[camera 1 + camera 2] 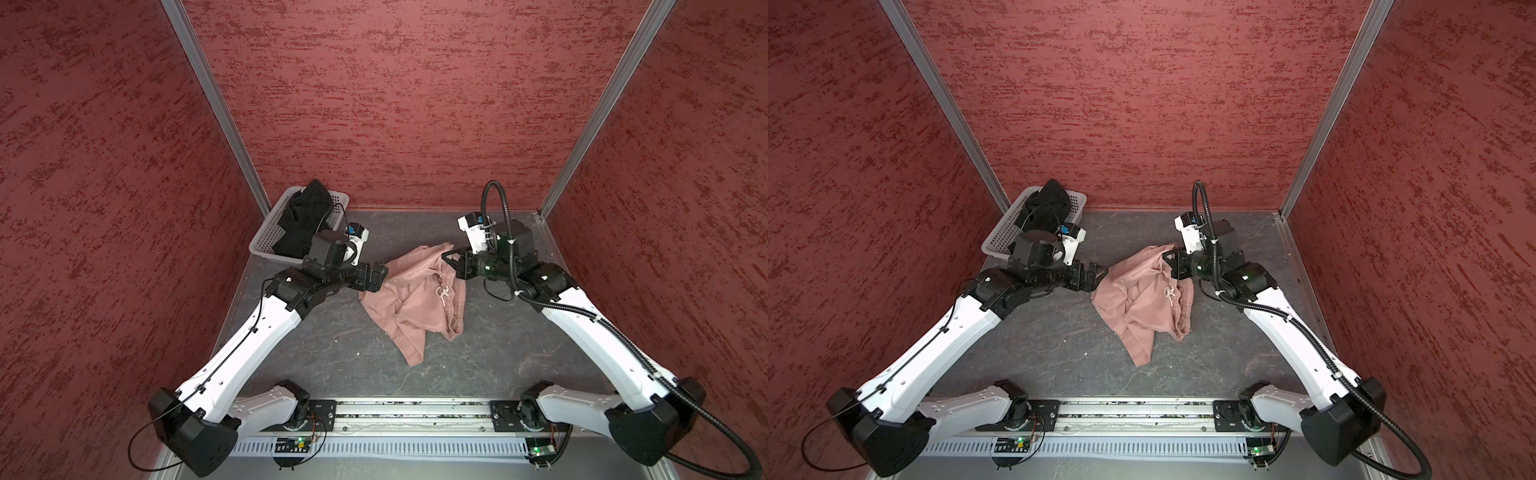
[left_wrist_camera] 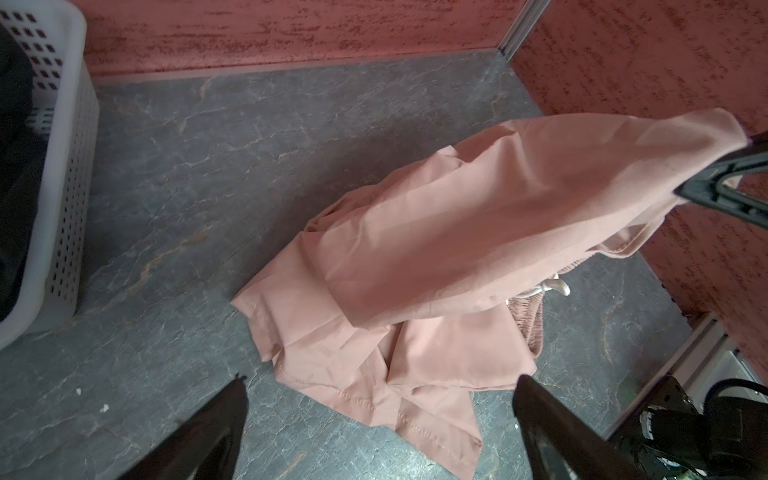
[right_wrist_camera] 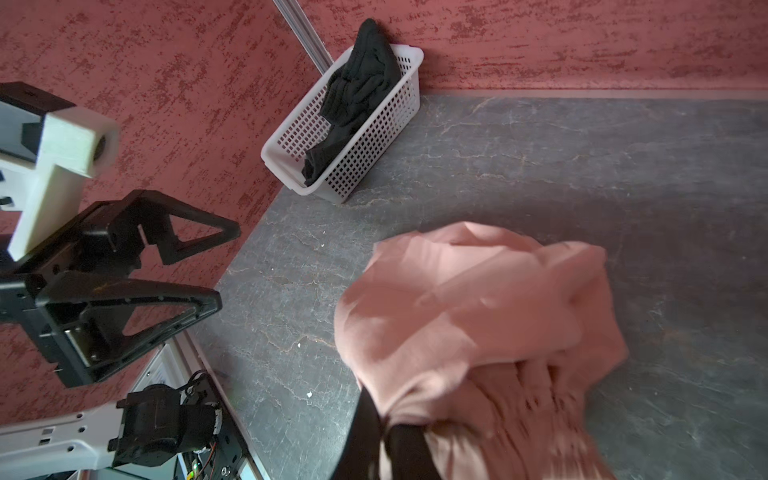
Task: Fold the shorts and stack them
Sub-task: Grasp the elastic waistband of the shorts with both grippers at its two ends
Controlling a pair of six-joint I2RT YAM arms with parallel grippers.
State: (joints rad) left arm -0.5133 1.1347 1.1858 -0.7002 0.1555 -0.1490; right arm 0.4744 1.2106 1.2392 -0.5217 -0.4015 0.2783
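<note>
Right gripper (image 1: 451,259): clamped on pink shorts (image 1: 409,303), edge lifted.
Left gripper (image 3: 228,266): spread wide, empty.
Black shorts (image 1: 303,220): in basket (image 1: 264,239), far-left corner.

The dusty pink cloth shorts (image 1: 409,299) beside the white perforated plastic basket (image 1: 266,235) are a thin matt fabric, smooth on the legs and puckered along the gathered waistband (image 1: 456,311), with a white corded drawstring (image 1: 442,293). The plain black cloth shorts (image 1: 305,216) inside that basket look softer, matt and rumpled. The basket's plastic is smooth with a faint sheen. Under it, the dark grey tabletop (image 1: 332,353) has a matt, stone-like veined face. Behind it stand rough, mottled red wall panels (image 1: 374,104) and a brushed metal corner post (image 1: 220,108). The left gripper (image 3: 229,266) near the basket is black plastic, slightly glossy.
</note>
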